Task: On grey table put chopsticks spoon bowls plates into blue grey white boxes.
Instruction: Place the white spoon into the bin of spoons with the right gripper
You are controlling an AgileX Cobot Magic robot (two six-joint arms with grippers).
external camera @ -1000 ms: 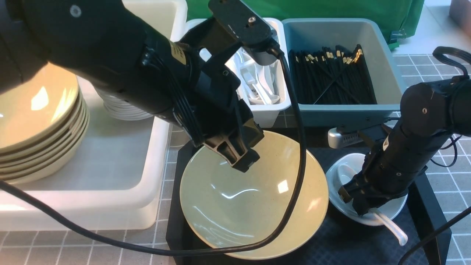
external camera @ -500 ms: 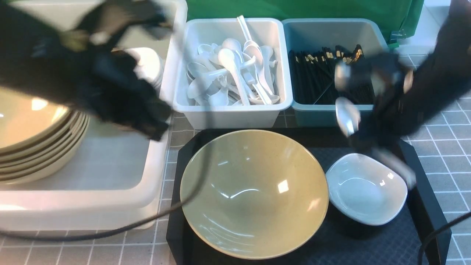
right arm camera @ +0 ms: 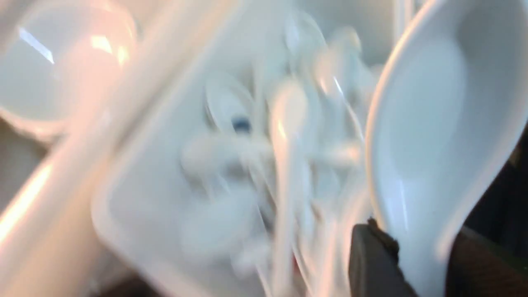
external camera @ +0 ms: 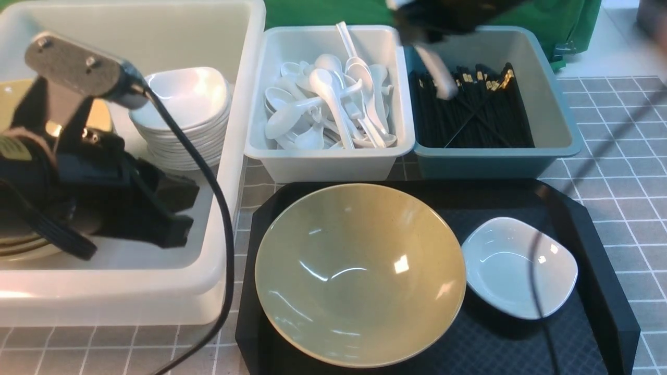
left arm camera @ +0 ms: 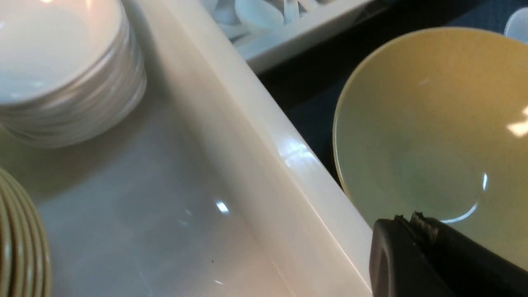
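Over the big translucent tub [external camera: 224, 229] hangs the left end effector [external camera: 180, 211], clenched and empty. The broad yellow bowl [external camera: 359, 276] lies on the black tray [external camera: 505, 346], probably weighty and slick, best pinched at its rim. Beside it, the white dish [external camera: 521, 268] looks brittle. The right end effector [right arm camera: 416, 251] grips the spoon [right arm camera: 429, 119] by its handle, near the white box [external camera: 328, 165]; glossy, stiff, it could twist

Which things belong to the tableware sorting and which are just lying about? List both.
Belongs to the job:
- spoon in the right pincer
- yellow bowl
- white dish
- white box of spoons
- blue-grey box of chopsticks
- large tub with stacked bowls and dishes
- black tray

Not part of it:
- green cloth
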